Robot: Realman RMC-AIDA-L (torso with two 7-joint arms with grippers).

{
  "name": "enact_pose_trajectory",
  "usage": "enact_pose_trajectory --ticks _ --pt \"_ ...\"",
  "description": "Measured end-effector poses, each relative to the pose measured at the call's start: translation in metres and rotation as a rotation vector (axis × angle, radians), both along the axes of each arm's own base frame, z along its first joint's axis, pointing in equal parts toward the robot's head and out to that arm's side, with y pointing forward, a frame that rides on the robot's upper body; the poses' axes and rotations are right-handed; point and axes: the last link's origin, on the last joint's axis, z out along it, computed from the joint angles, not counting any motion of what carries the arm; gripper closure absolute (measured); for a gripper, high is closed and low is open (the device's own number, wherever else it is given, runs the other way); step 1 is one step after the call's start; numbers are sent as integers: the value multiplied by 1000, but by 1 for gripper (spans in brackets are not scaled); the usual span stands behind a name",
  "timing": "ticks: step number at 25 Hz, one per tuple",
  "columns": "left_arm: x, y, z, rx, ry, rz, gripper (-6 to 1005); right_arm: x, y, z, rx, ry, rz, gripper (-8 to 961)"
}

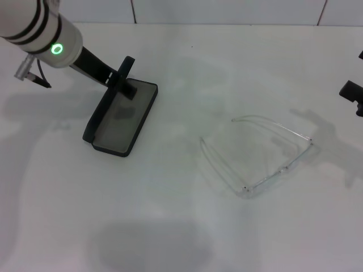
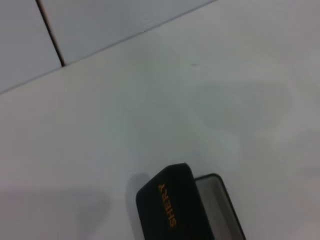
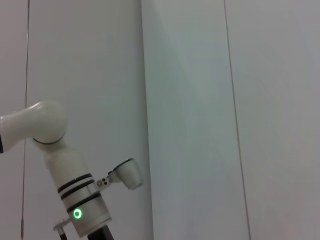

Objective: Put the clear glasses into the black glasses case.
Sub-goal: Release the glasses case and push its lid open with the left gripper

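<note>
Orange "SHERY" lettering on black glasses case (image 1: 123, 118) lid, left claw (image 1: 126, 76) clamped on it, clear glasses (image 1: 258, 156) apart.

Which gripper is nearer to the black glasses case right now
Left. The left gripper is right at the black glasses case, at its raised lid. The right gripper is far across the table, at the edge of the head view.

Matte black glasses case (image 1: 122, 120), transparent glossy plastic clear glasses (image 1: 258, 161), smooth matt white table (image 1: 170, 226)
</note>
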Motion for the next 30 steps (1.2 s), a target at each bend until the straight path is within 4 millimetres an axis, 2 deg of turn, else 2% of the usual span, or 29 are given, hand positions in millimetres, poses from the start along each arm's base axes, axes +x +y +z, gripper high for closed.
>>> enact_pose_trajectory --ticks 8,14,25,30 --pt "-7 0 -4 -15 14 2 245 0 -3 -2 -8 12 3 68" --pt "-8 -2 -4 -29 20 3 310 0 -3 -3 -10 15 1 68" --pt "-8 -4 -8 -47 40 -20 702 4 -12 0 4 52 -7 68" --pt "-11 -4 -7 -42 40 -25 715 5 -14 0 4 63 -14 68"
